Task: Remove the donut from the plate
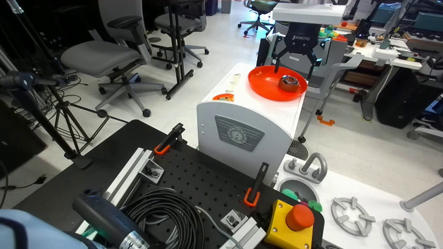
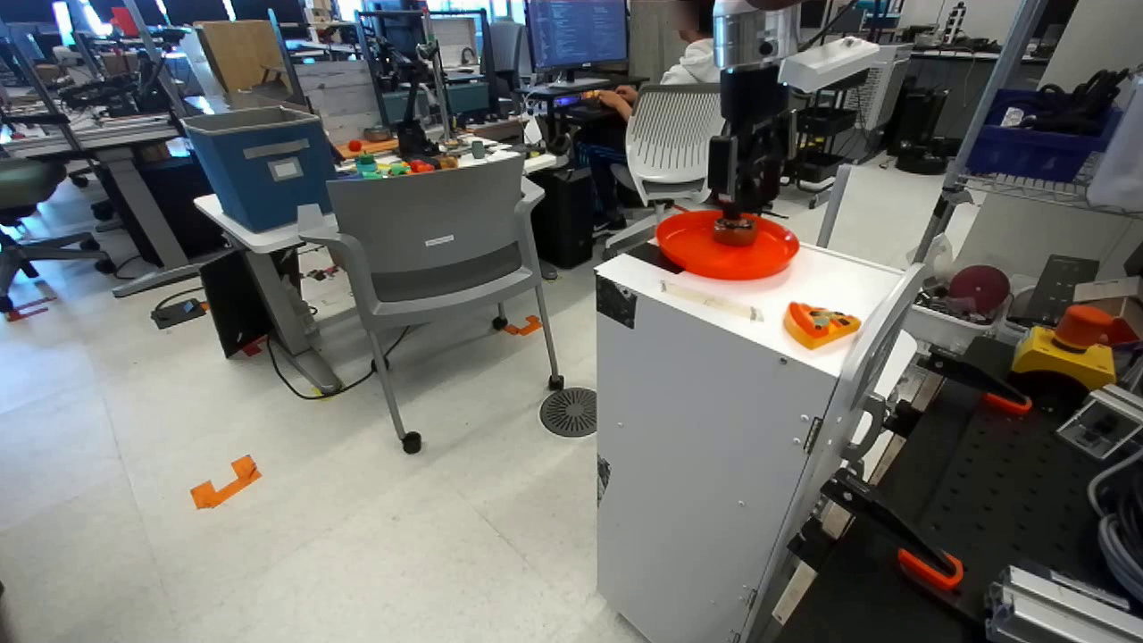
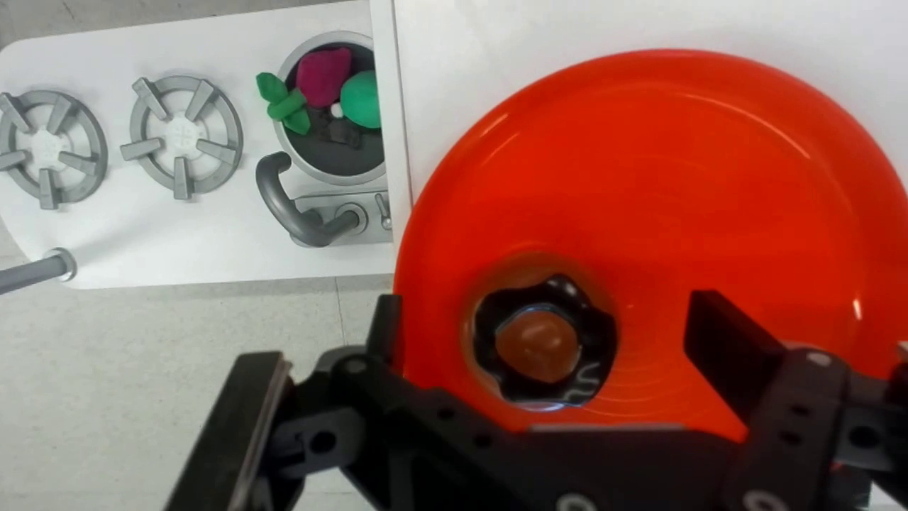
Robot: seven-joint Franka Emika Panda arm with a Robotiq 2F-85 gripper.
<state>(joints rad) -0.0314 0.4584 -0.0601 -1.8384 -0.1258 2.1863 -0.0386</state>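
The orange-red plate lies on the white box top; it also shows in an exterior view and in the wrist view. The brown donut with dark wavy icing sits on the plate, off-centre near its rim, and shows whole in the wrist view. My gripper points down over the plate with its fingers spread wide and nothing between the tips. In the wrist view the donut appears between the fingers, about midway. In an exterior view the fingers overlap the donut's top; contact cannot be told.
An orange toy pizza slice lies on the box top. The box's curved grey panel rises at one edge. A toy sink with toy food, a faucet and grey burner rings adjoin. A grey chair stands near.
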